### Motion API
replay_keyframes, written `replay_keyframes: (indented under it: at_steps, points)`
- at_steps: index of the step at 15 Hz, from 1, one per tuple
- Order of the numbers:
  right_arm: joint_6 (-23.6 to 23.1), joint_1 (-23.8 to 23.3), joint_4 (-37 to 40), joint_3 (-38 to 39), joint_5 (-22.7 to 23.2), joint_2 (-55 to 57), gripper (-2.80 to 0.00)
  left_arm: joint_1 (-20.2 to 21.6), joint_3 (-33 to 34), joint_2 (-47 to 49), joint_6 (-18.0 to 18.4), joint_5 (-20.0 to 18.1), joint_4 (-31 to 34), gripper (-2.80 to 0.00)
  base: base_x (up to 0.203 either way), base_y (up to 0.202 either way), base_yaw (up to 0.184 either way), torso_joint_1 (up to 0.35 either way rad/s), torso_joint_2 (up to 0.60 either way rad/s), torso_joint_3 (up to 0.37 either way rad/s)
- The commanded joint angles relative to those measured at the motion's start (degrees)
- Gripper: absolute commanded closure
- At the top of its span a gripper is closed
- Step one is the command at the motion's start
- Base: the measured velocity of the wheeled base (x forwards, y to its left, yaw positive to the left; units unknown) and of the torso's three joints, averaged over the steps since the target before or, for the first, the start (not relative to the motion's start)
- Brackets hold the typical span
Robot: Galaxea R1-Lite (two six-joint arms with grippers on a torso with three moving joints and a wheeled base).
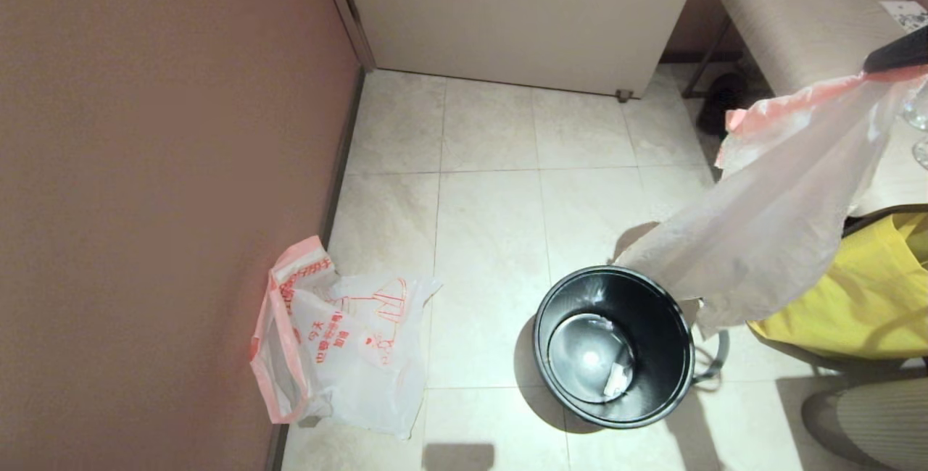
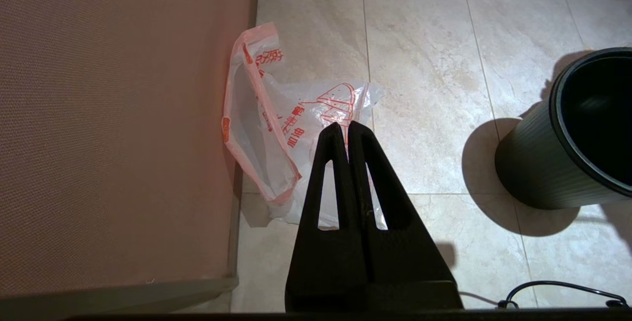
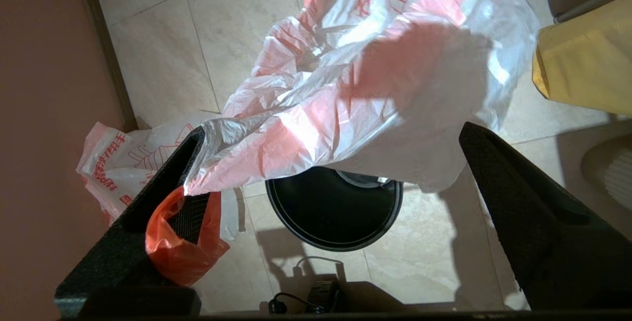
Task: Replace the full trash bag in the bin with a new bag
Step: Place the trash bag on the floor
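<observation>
The black bin (image 1: 663, 326) stands on the tiled floor, holding only a white scrap (image 1: 616, 378). Its grey ring (image 1: 718, 356) lies off the rim, behind its right side. My right gripper (image 1: 896, 56) is high at the right and open, jaws wide (image 3: 332, 131). A thin white bag (image 1: 768, 224) with pink-red handles is hooked over one finger (image 3: 173, 182); it trails down to the bin's rim with no rubbish showing through. The new bag (image 1: 348, 333), with its red house drawing, lies by the left wall. My left gripper (image 2: 344, 127) hovers above it, shut and empty. No lumpy full bag is in view.
A big yellow bag (image 1: 870, 290) sits right of the bin in front of a pale bench (image 1: 797, 14). A brown wall (image 1: 145, 203) runs along the left and a white cabinet door (image 1: 522, 7) closes the back. A black cable (image 2: 558, 289) lies on the tiles near me.
</observation>
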State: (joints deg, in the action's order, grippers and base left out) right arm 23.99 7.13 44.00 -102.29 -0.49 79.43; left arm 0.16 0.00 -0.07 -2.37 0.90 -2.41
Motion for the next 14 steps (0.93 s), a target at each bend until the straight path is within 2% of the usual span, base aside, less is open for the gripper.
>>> replay_keyframes:
  at_steps: [1,3,8,9,11,14]
  points:
    - [0.4,0.1,0.2,0.5,0.1,-0.3,-2.8,0.0,0.0,0.1,0.0,0.0,0.0,0.0,0.0,0.0,0.0,0.0,0.0,0.0]
    - [3.6,1.6,0.1,0.3,0.0,-0.3,-2.8,0.0,0.0,0.1,0.0,0.1,0.0,0.0,0.0,0.0,0.0,0.0,0.0,0.0]
    - [4.3,1.6,-0.1,-3.5,-1.3,-0.3,-2.8,0.0,0.0,0.1,0.0,0.0,0.0,0.0,0.0,0.0,0.0,0.0,0.0,0.0]
    - [4.8,1.7,-0.2,-3.9,-1.3,-0.3,-2.8,0.0,0.0,0.1,0.6,0.0,-0.1,0.0,0.0,0.0,0.0,0.0,0.0,0.0]
    - [6.3,1.8,-0.1,-3.7,-1.0,-0.7,-2.8,0.0,-0.1,0.1,4.2,-0.5,-0.2,0.0,0.0,0.0,0.0,0.0,0.0,0.0]
    - [6.8,1.7,-0.2,-4.0,-0.8,-0.2,-2.8,0.1,-8.2,5.9,4.3,-3.4,-0.6,0.0,0.0,0.0,0.0,0.0,0.0,0.0]
